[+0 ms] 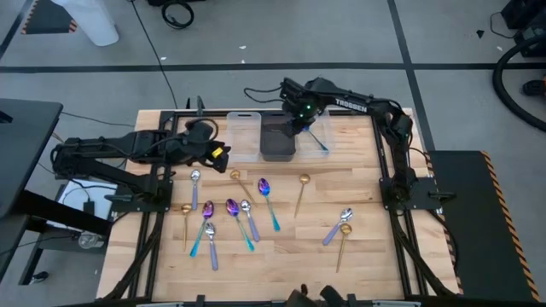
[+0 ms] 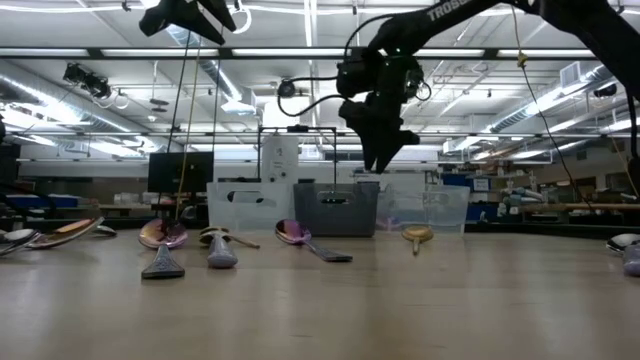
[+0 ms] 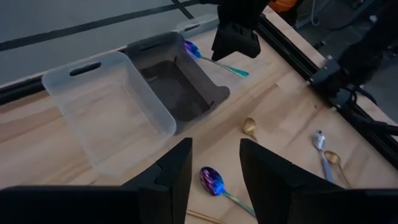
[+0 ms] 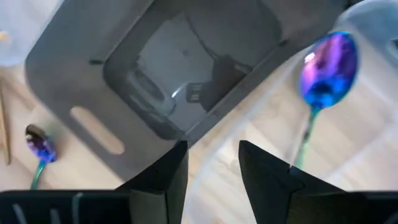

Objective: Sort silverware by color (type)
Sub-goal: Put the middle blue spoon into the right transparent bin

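Several spoons lie flat on the wooden table point(image 1: 358, 170): gold ones point(image 1: 301, 193), silver-bowled ones with lavender handles point(image 1: 335, 228), and purple-bowled ones with teal handles point(image 1: 269, 201). One teal-handled spoon point(image 4: 326, 68) lies in the right-hand clear bin point(image 1: 317, 128), its handle sloping down into the bin. My right gripper point(image 4: 213, 146) is open and hovers above the dark bin point(image 1: 277, 138), beside that spoon. My left gripper point(image 3: 216, 146) is open and held high over the table's left part point(image 1: 223, 153); another teal-handled spoon point(image 3: 212, 180) lies ahead of it.
Three bins stand side by side at the far edge: a clear one point(image 1: 243, 135), the dark one and a second clear one. The black frame rails point(image 1: 386, 162) run along the table's sides. Bare wood lies between the bins and the spoons.
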`<state>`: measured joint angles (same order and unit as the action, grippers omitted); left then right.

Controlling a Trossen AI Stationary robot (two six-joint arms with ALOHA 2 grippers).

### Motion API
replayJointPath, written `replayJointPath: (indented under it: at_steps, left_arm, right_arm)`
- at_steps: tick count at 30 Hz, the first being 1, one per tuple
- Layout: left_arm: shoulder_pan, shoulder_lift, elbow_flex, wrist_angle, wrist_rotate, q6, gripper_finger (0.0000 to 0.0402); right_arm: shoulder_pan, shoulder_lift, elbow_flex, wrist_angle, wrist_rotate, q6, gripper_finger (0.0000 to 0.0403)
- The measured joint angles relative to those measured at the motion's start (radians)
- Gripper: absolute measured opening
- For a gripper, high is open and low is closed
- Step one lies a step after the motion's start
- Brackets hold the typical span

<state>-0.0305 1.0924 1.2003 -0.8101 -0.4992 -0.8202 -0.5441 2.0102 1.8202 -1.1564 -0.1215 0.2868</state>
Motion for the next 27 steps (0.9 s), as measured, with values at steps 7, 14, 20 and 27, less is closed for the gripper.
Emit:
replayJointPath:
  at_steps: [7,14,20,27]
  left_arm:
    - [-0.054,0.000,0.000,-0.029,0.001,-0.040,0.0141]
    - [-0.070,0.000,0.000,-0.083,0.000,-0.087,0.0141]
    - [-0.068,0.000,0.000,-0.086,-0.002,-0.088,0.0141]
    - [-0.059,0.000,0.000,-0.086,-0.009,-0.097,0.0141]
  right_arm:
    - [0.090,-0.007,0.000,-0.024,0.001,0.012,0.0151]
    - [0.171,-0.050,0.000,-0.036,0.070,0.036,0.0151]
    - [0.216,-0.075,-0.004,-0.043,0.106,0.081,0.0151]
    - [0.277,-0.076,-0.064,-0.039,0.104,0.140,0.0151]
